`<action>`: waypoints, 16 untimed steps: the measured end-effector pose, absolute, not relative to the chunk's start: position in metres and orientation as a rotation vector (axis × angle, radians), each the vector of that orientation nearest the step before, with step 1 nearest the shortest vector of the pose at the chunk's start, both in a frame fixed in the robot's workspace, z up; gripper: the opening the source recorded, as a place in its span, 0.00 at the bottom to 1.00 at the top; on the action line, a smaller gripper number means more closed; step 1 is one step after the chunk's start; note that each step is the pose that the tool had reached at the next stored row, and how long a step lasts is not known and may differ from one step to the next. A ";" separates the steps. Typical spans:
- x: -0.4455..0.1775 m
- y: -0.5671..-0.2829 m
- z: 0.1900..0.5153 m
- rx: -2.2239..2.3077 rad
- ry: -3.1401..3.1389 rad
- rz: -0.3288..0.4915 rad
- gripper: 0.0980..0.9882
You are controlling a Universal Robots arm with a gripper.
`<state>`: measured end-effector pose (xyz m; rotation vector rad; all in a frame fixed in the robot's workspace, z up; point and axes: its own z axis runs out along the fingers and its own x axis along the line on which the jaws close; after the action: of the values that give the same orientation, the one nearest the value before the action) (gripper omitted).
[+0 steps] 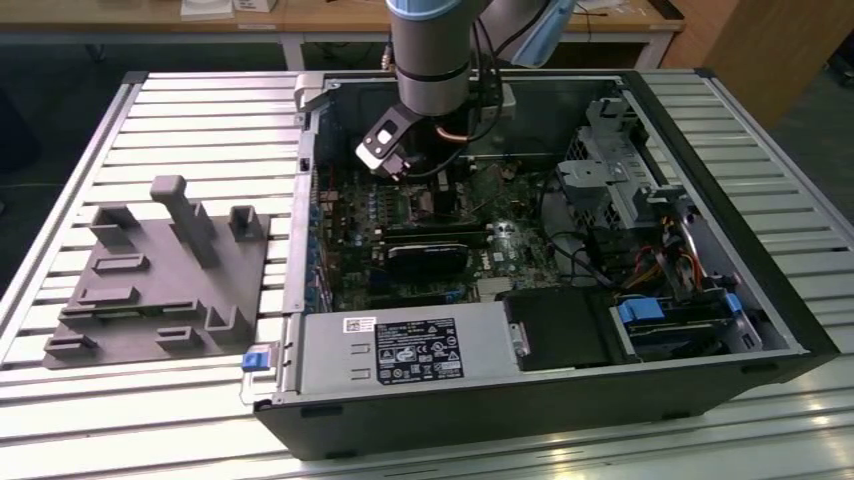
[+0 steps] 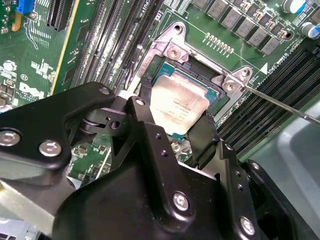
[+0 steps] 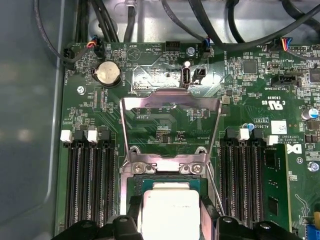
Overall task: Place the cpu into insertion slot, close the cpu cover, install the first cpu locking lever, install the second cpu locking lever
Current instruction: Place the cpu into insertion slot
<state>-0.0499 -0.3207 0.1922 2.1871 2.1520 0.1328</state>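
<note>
Though dull, silver-grey square cpu.

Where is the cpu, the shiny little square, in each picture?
Exterior view: too small to tell; the hand hangs over its spot inside the computer case.
Second wrist view: the cpu lies in the socket, right beyond the black hand.
First wrist view: the cpu lies next to the raised cpu cover, between the memory slots.
Shared landmark: the long black memory slots beside the socket, in both wrist views.
</note>
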 end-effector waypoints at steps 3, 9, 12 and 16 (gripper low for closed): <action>-0.050 -0.321 0.192 2.187 2.152 0.133 0.50; -0.050 -0.321 0.192 2.187 2.152 0.134 0.50; -0.050 -0.321 0.191 2.187 2.152 0.134 0.50; -0.050 -0.320 0.191 2.187 2.152 0.135 0.51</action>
<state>-0.0497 -0.3204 0.1910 2.1873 2.1520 0.1353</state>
